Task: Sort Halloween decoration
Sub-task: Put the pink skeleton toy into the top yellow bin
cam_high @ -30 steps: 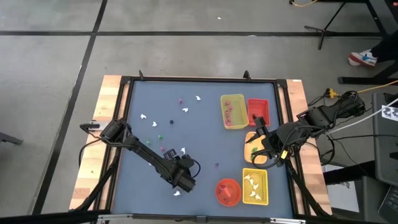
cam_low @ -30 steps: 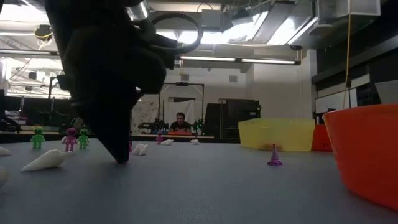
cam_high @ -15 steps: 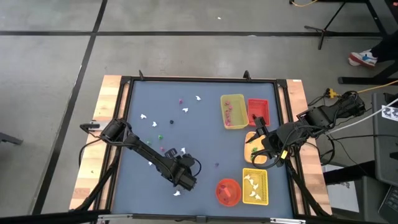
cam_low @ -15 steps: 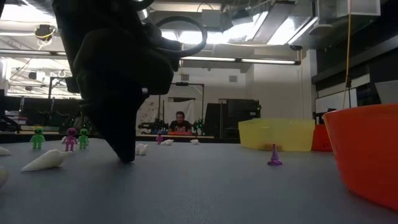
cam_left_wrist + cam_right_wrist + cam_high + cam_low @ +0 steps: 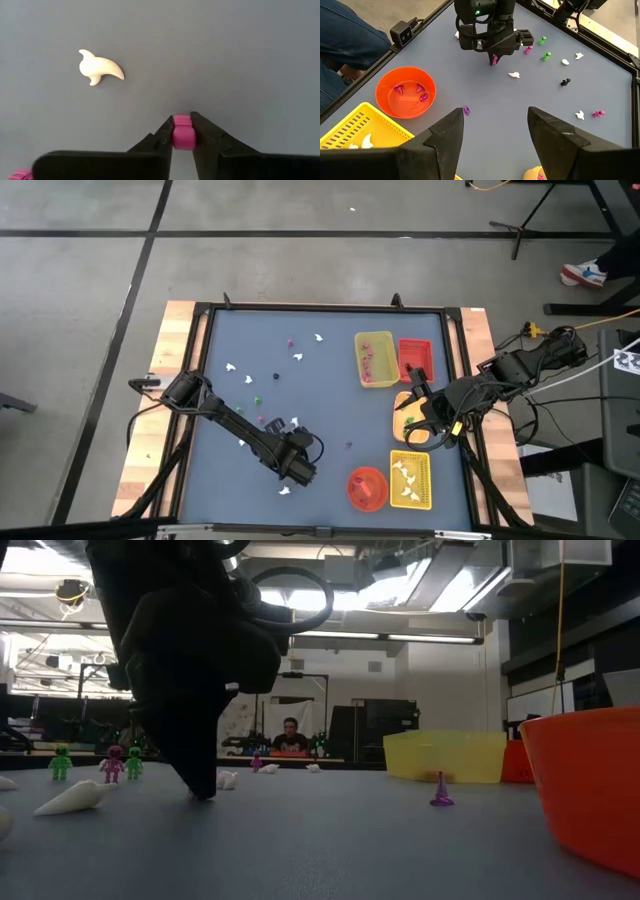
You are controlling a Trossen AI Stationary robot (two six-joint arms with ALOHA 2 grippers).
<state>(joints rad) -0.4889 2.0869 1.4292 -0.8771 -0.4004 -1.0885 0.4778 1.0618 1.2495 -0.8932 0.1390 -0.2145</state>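
One held piece: pink piece [image 5: 182,136], pinched between the tips of the left gripper [image 5: 182,124], low against the blue table [image 5: 330,400], near its front edge and left of the orange bowl [image 5: 367,487].
Just changed: left fingers drawn in from partly open a second ago to clamped on the pink piece; arm nudged slightly sideways, tips down at the surface.
Meaning for the task: pick apparently made; lift and carry to a container judged next. Grip at the very fingertips, so a slip looks possible.
Nearest neighbour: one white ghost [image 5: 100,73], near the held piece, not touching.
Loose on the table, right wrist view: at least four white ghosts, two green figures [image 5: 546,56], two more pink figures [image 5: 527,49], one dark piece [image 5: 564,81], one purple cone [image 5: 466,110].
Already sorted: three purple pieces in the orange bowl; several white ghosts in the near yellow tray [image 5: 411,479]; pink bits in the far yellow tray [image 5: 374,358].
Containers: two yellow trays, one red tray [image 5: 415,356], one orange tray [image 5: 404,418], one bowl.
Right gripper [image 5: 495,120]: fingers spread wide, holding nothing, waiting over the orange tray at the table's right side.
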